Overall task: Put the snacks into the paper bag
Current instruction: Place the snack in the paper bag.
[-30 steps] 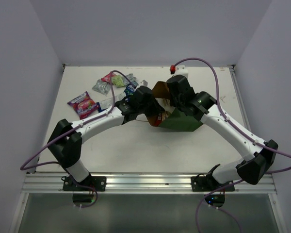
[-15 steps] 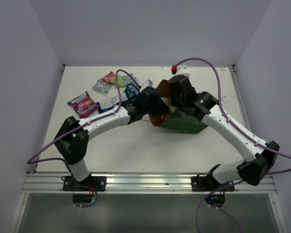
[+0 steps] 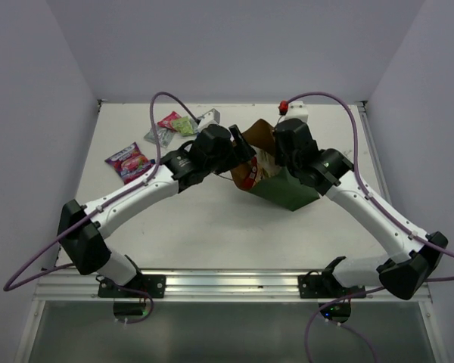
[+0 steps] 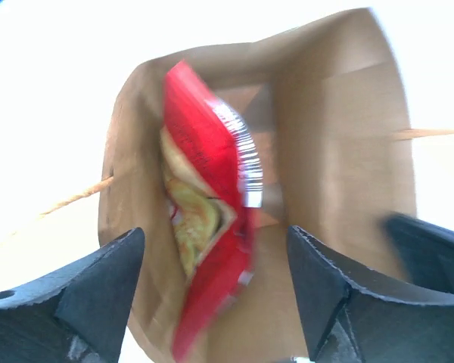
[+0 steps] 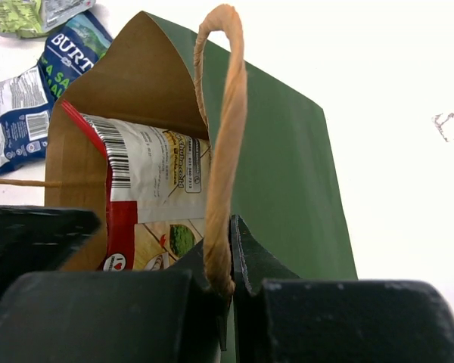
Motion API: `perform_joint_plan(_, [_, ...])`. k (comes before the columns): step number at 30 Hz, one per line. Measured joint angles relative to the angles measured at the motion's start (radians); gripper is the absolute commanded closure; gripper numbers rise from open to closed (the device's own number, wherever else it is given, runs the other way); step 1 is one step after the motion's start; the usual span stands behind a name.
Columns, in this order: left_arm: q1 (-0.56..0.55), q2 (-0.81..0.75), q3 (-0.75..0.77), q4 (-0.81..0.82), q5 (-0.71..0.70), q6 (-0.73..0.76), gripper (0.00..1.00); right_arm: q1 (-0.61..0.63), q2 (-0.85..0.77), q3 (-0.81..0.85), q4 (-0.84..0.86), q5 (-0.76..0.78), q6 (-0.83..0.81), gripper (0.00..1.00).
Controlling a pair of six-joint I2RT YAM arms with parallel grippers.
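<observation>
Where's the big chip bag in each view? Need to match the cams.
Top external: chip bag at centre, in the paper bag mouth.
Left wrist: chip bag at centre, red, edge-on, inside the brown mouth.
Right wrist: chip bag left of centre, barcode showing, beside the tan handle.
Shared landmark: the paper bag's brown inside.

The top external camera sat above and behind both arm bases, looking down and forward over the whole worktop [image 3: 212, 227] from well back. The left wrist camera looked past the left end effector [image 4: 216, 249] straight into the mouth of the paper bag [image 4: 340, 151] from close up, so the brown inside filled most of the view. The right wrist camera sat very near the bag's rim, facing its handle [image 5: 225, 151]. All three shared one spot: the bag's mouth, with the chip bag [image 4: 204, 151] inside.
</observation>
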Motion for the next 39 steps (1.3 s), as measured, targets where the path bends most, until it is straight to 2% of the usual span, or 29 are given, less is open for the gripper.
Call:
perform_joint_plan(7, [0.009,-0.096,0.12,-0.113,-0.043,0.086,0.18,0.0,-0.021,-0.035,0.037,-0.005,-0.006,1.0])
perform_joint_plan(13, [0.041,-0.114,0.182,-0.111,0.003,0.163,0.25,0.0,-0.022,-0.052,0.068,-0.023,-0.015,1.0])
perform_joint_plan(19, [0.045,-0.009,0.197,-0.014,0.125,0.178,0.32,0.0,-0.011,-0.052,0.071,-0.028,-0.015,1.0])
perform_joint_plan(26, [0.045,0.141,0.197,0.04,0.202,0.178,0.43,0.0,-0.008,-0.052,0.069,-0.027,-0.005,1.0])
perform_joint_plan(32, [0.045,0.165,0.155,0.037,0.204,0.192,0.5,0.0,-0.008,-0.047,0.047,-0.02,0.005,1.0])
perform_joint_plan(39, [0.054,0.166,0.144,-0.045,0.17,0.23,0.54,0.0,-0.008,-0.031,-0.011,0.028,0.003,1.0])
